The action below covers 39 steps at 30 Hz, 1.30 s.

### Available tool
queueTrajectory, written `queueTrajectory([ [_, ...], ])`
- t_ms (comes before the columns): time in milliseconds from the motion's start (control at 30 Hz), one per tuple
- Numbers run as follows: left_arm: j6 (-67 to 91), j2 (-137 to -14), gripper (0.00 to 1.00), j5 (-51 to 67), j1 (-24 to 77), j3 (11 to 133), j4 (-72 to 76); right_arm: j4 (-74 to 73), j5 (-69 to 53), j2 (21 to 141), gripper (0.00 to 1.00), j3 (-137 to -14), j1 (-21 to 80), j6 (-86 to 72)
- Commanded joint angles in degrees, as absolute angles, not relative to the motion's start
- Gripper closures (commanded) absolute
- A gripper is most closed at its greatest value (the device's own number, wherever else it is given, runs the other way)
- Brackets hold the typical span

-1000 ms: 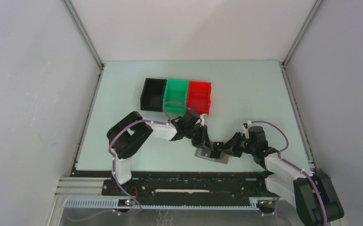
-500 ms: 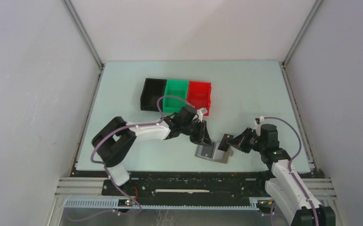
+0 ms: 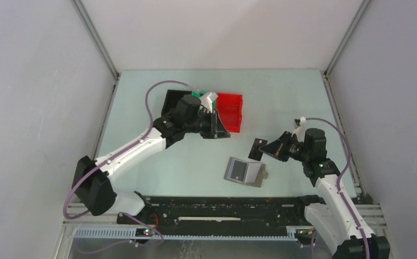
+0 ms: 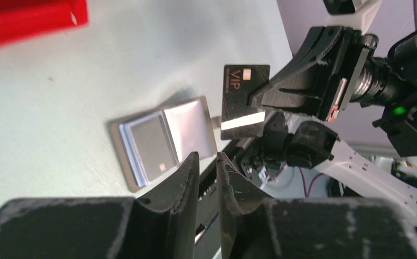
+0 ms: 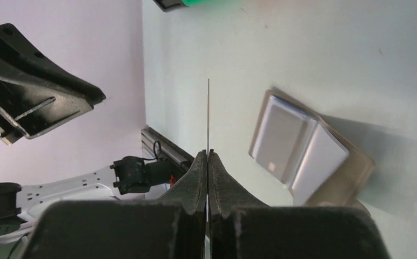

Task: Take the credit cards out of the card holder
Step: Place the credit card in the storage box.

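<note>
The card holder (image 3: 244, 172) lies open and flat near the table's front edge; it also shows in the left wrist view (image 4: 163, 141) and the right wrist view (image 5: 309, 151). A grey card (image 4: 151, 141) sits in its left pocket. My right gripper (image 3: 264, 150) is shut on a dark credit card (image 3: 257, 149) marked VIP (image 4: 244, 100) and holds it nearly flat in the air, above and to the right of the holder. In the right wrist view this card (image 5: 208, 116) is edge-on between the jaws of that gripper (image 5: 208, 155). My left gripper (image 3: 221, 129) is raised by the bins, its jaws (image 4: 207, 157) almost closed on nothing. No tan-orange card is in view.
Black (image 3: 174, 107), green (image 3: 196, 94) and red (image 3: 231, 110) bins stand in a row at mid-table; my left arm covers most of the green one. The grey walls close in on the table's left, right and back. A black rail (image 3: 222, 208) runs along the front edge.
My left gripper has lifted off the card holder and swung back up to the bins. My right gripper has drawn the dark card out and carried it up and to the right.
</note>
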<state>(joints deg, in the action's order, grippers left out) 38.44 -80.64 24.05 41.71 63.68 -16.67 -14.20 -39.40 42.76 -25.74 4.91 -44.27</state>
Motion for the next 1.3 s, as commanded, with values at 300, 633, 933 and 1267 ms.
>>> queueTrajectory([
  [300, 34.29, -80.32, 0.69, 24.34, 36.75, 68.49, -21.24, -2.21, -43.07, 47.29, 1.00, -31.09, 12.04, -46.90],
  [633, 44.71, -78.40, 0.56, 36.12, 34.28, 60.60, -4.61, 16.00, -43.74, 54.09, 1.00, -32.56, 19.73, -52.96],
  [933, 49.22, -77.98, 0.51, 39.17, 34.19, 57.82, 1.97, 26.80, -42.09, 60.59, 1.00, -34.48, 22.37, -56.05],
  [1267, 55.44, -78.38, 0.64, 41.85, 33.93, 53.55, 11.82, 31.11, -42.12, 64.14, 1.00, -35.16, 23.83, -57.39],
])
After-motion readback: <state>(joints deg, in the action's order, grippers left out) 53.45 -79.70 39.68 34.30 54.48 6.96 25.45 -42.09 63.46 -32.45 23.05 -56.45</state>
